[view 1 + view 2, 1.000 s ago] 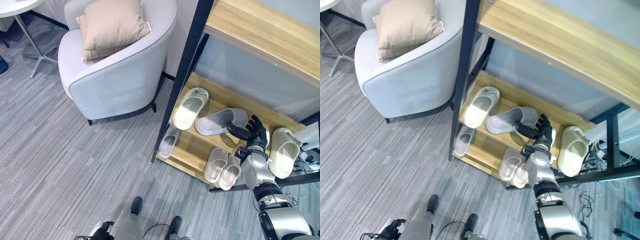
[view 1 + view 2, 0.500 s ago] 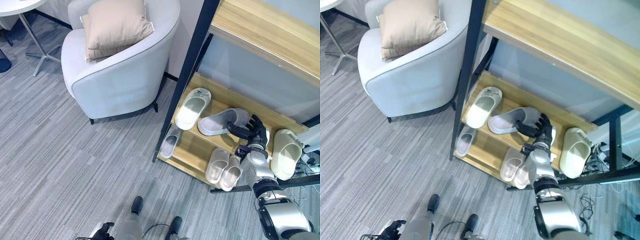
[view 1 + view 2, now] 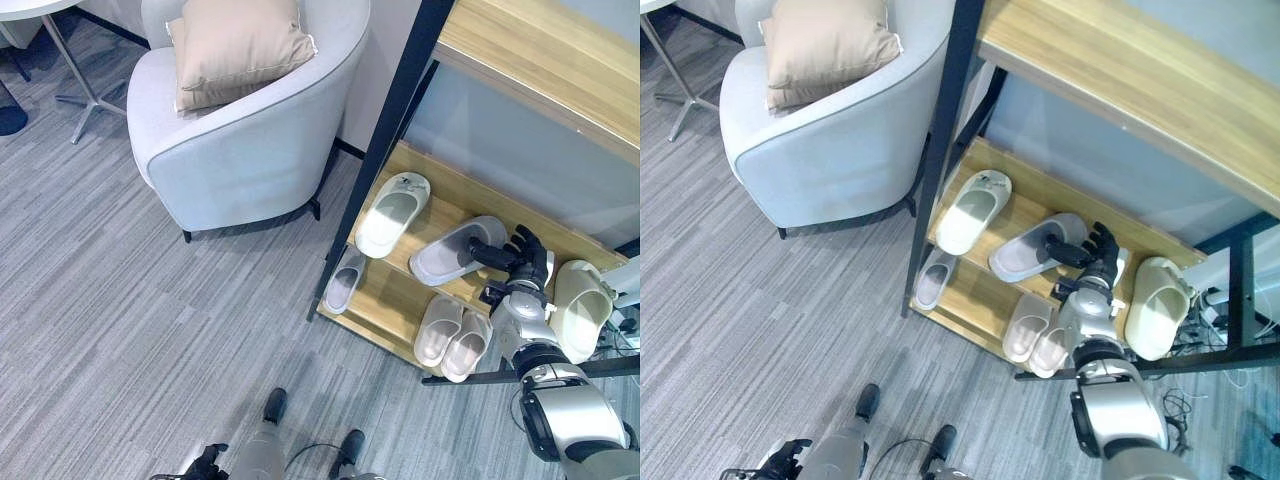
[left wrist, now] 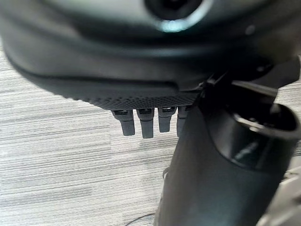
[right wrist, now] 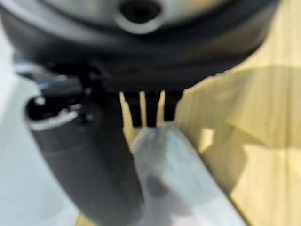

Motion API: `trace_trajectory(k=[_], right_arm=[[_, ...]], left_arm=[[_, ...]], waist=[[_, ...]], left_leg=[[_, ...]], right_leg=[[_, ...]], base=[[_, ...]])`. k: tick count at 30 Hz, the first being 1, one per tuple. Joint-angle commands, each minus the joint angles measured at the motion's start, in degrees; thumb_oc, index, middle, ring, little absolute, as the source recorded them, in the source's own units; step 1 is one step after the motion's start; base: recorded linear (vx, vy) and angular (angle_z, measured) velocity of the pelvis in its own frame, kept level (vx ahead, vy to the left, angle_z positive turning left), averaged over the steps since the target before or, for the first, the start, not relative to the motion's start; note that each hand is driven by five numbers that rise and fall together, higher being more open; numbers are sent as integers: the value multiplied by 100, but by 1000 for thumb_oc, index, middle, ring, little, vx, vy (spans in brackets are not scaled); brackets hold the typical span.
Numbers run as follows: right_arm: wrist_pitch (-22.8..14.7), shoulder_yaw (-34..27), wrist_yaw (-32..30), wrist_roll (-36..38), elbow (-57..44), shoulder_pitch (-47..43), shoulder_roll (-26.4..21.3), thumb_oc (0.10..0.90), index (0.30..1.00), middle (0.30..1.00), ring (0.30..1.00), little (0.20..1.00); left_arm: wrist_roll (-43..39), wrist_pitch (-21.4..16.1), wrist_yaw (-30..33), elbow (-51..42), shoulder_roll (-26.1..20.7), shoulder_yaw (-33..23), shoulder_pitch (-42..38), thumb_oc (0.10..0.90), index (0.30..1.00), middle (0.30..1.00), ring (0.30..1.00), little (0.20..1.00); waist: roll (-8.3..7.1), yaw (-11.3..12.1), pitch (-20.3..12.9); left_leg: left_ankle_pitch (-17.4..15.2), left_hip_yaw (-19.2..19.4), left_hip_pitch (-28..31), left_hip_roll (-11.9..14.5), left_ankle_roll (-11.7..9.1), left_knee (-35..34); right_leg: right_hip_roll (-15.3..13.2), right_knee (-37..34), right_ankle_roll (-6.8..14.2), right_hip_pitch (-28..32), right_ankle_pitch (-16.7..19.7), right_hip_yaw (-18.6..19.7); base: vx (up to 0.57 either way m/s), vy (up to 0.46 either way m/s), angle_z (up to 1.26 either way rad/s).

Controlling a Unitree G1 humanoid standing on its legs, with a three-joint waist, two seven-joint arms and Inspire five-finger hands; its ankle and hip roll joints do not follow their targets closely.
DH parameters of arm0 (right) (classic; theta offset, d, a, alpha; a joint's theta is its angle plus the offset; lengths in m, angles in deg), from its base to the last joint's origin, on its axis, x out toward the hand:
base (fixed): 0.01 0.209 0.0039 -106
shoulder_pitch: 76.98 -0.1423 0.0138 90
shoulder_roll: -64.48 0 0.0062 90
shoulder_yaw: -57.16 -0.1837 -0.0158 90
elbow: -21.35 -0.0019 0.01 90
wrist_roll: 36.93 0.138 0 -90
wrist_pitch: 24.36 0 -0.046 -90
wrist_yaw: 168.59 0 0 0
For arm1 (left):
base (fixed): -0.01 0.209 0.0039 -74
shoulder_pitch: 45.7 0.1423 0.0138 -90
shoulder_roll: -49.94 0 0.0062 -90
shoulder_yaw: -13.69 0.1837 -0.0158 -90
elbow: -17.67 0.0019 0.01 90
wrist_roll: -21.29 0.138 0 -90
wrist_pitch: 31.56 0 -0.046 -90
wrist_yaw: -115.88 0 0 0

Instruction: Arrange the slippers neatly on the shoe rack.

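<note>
The shoe rack (image 3: 440, 205) has wooden shelves in a black frame. On its middle shelf lie a cream slipper (image 3: 392, 213), a grey slipper (image 3: 450, 255) set aslant, and another cream slipper (image 3: 581, 308) at the right end. My right hand (image 3: 524, 268) is at the grey slipper's closed end, with the thumb laid over its upper and the fingers (image 5: 149, 109) behind it, just starting to close. On the bottom shelf sit a small grey slipper (image 3: 344, 281) and a pale pair (image 3: 452, 340) side by side. My left hand (image 3: 206, 464) hangs low over the carpet, fingers (image 4: 141, 123) relaxed.
A light grey armchair (image 3: 245, 140) with a beige cushion (image 3: 240, 45) stands just left of the rack's black post (image 3: 385, 150). A round table's leg (image 3: 75, 80) is at the far left. Grey carpet (image 3: 120, 330) spreads in front of the rack.
The whole view has shifted a little. The grey slipper has turned more aslant and moved right along the shelf with my right hand on it.
</note>
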Motion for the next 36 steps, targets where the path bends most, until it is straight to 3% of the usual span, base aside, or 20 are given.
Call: trace_trajectory(k=[1, 8, 13, 24, 27, 31, 33, 36], right_arm=[[-230, 100, -32, 28, 26, -544, -817, 400, 300, 300, 300, 300], [-133, 229, -17, -384, -17, -334, -911, 400, 300, 300, 300, 300], [-178, 213, -90, -829, -686, 116, -910, 400, 300, 300, 300, 300], [-234, -373, -61, -2982, -4385, 2536, -665, 400, 300, 300, 300, 300], [-205, -515, 139, -3887, -5519, 3272, -481, 400, 300, 300, 300, 300], [-196, -562, 208, -4344, -6189, 3597, -334, 400, 300, 300, 300, 300], [-218, -621, 255, -4577, -6568, 3837, -304, 400, 300, 300, 300, 300], [-304, -654, 315, -4771, -7040, 4213, -319, 400, 300, 300, 300, 300]], left_arm=[[-98, -142, 31, 327, 160, 196, -235, 800, 900, 900, 900, 900], [-52, -150, 21, 295, 159, 176, -212, 800, 900, 900, 900, 900], [-7, -136, -12, 259, 208, 140, -217, 800, 900, 900, 900, 900], [496, -60, -235, 259, 371, -232, -84, 800, 900, 900, 900, 900], [696, -29, -267, 273, 376, -476, -58, 800, 900, 900, 900, 900], [747, -39, -275, 218, 315, -589, -46, 800, 900, 900, 900, 900], [781, -42, -264, 174, 260, -646, -25, 800, 900, 900, 900, 900], [694, -77, -276, 85, 221, -766, 35, 800, 900, 900, 900, 900]], waist=[[87, 179, 18], [65, 110, -13], [57, 42, -41], [146, -276, -213], [257, -451, -164], [356, -512, -44], [389, -600, 24], [395, -772, 47]], left_leg=[[-580, -510, 538, 16, -61, -516], [-615, -509, 602, 0, -45, -509], [-638, -487, 673, -4, -24, -508], [-865, -427, 1064, -108, 134, -427], [-959, -232, 1342, -123, 230, -401], [-997, -25, 1572, -57, 287, -415], [-1018, 36, 1701, -7, 278, -422], [-1007, 151, 1824, -42, 260, -470]], right_leg=[[-5, 33, 291, 97, -457, 205], [-12, 33, 297, 155, -443, 209], [-24, 33, 302, 202, -439, 235], [-139, 165, 352, 525, -471, 264], [-265, 682, 414, 445, -491, 383], [-311, 1296, 458, 275, -611, 431], [-173, 1502, 404, 164, -730, 542], [351, 1280, 179, -108, -796, 527]], base=[[0, 0, 0], [0, 0, 0], [-4, 6, 0], [18, 55, -2], [22, 111, -32], [9, 54, -42], [38, -12, -36], [37, -57, -19]])
